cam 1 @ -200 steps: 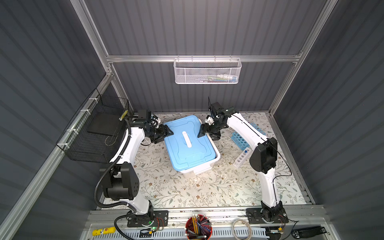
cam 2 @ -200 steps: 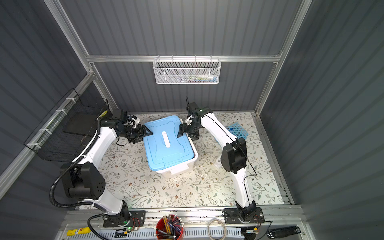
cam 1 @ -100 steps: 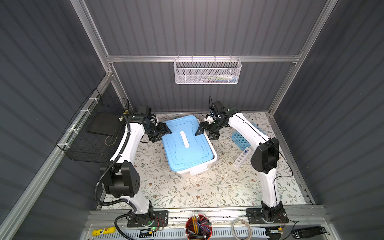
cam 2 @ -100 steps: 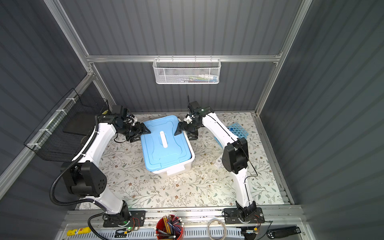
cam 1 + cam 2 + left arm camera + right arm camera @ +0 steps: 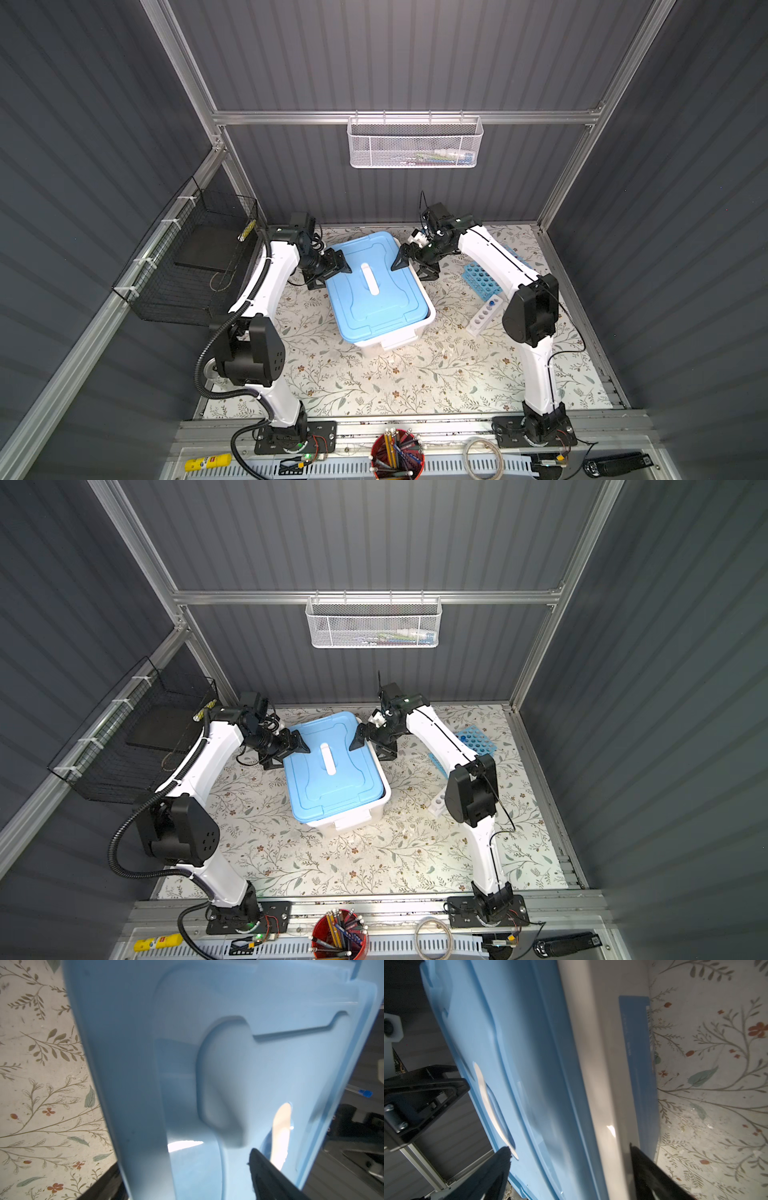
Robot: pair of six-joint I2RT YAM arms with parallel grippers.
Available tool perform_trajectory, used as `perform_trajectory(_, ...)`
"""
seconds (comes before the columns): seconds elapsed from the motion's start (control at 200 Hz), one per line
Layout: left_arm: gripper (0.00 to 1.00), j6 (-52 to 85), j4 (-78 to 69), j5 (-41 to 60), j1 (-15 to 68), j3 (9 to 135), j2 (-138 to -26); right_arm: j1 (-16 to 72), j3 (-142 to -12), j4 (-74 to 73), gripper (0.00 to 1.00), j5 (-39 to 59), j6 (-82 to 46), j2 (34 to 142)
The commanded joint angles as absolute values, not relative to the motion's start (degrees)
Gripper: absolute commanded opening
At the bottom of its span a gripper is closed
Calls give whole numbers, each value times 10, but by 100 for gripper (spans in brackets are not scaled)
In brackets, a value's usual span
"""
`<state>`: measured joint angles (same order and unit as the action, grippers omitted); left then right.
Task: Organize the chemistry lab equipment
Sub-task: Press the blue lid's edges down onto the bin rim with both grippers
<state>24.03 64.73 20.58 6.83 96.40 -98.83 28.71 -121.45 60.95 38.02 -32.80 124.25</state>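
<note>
You see a floral-patterned table (image 5: 374,386) enclosed by dark grey ribbed walls. At its middle sits a white box (image 5: 401,337) with a blue lid (image 5: 386,305). The left hand (image 5: 330,276) and right hand (image 5: 411,270) are both open, straddling the box's far corners. Right of the box, a blue-capped tube (image 5: 491,303) stands in a white rack (image 5: 481,318).

Premises: an enclosed robotics test cell, set up as a mock chemistry bench.

Evidence:
- Corrugated grey wall panels (image 5: 415,54) sit in an aluminium frame (image 5: 407,117).
- White robot arms (image 5: 270,282) are bolted to a front rail (image 5: 415,424).
- The worktop (image 5: 415,374) has a floral covering.
- It carries a blue tube rack (image 5: 478,276).
- A blue-capped test tube (image 5: 491,303) stands in a white rack (image 5: 478,322).
- A white mesh basket (image 5: 415,145) and a black wire basket (image 5: 187,270) hang on the walls.
</note>
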Motion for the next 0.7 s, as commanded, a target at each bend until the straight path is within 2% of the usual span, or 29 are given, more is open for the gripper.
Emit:
perform_trajectory(0.0, 87, 233, 662, 230, 71, 1000, -990, 276, -1207, 592, 89, 379, -341, 1219)
perform_trajectory(0.165, 87, 251, 669, 262, 73, 1029, -1014, 272, -1203, 585, 91, 388, -366, 1210)
perform_trajectory(0.55, 87, 231, 656, 206, 76, 951, -1041, 278, -1202, 577, 94, 440, -383, 1226)
perform_trajectory(0.65, 89, 227, 655, 193, 76, 951, -1046, 280, -1200, 567, 94, 449, -388, 1227)
perform_trajectory(0.695, 93, 228, 655, 196, 75, 955, -1051, 282, -1201, 569, 94, 451, -387, 1230)
